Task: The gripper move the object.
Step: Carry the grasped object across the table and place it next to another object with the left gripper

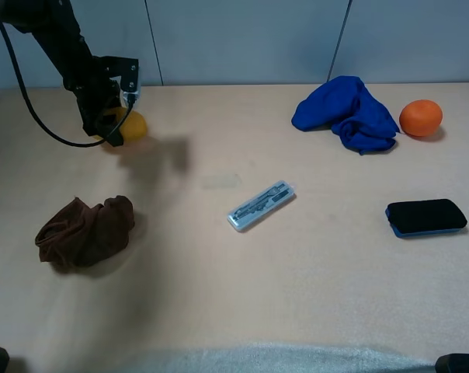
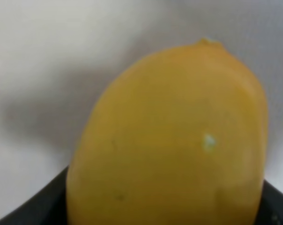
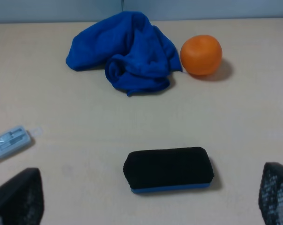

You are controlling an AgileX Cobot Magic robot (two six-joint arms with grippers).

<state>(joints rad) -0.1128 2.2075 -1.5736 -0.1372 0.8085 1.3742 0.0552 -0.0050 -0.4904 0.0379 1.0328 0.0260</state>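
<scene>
One lemon (image 1: pixel 133 126) sits at the far left of the beige table (image 1: pixel 312 295), caught in the left gripper (image 1: pixel 112 130) at the end of a black arm that reaches in from the far left corner. In the left wrist view the yellow fruit fills about half the picture, with a dark finger (image 2: pixel 24 211) showing at either side of it, pressed close against the peel. Whether the fruit rests on the table or hangs just above it cannot be told. A black cable (image 1: pixel 33 116) loops down beside the arm.

Nearer and still on the left lies a crumpled brown cloth (image 1: pixel 85 231), well apart from the lemon. Around the middle of the table a clear plastic case (image 1: pixel 262 205) lies at a slant.

On the far right, a bunched blue cloth (image 1: pixel 347 113) lies just beside an orange (image 1: pixel 420 118), the fruit to its right. Nearer on the right is a black eraser (image 1: pixel 425 217) with a blue base.

The right gripper (image 3: pixel 152 168) hangs near the table's near right side, its two dark fingers (image 3: pixel 19 197) spread wide and holding nothing, the eraser lying on the table beyond them.
</scene>
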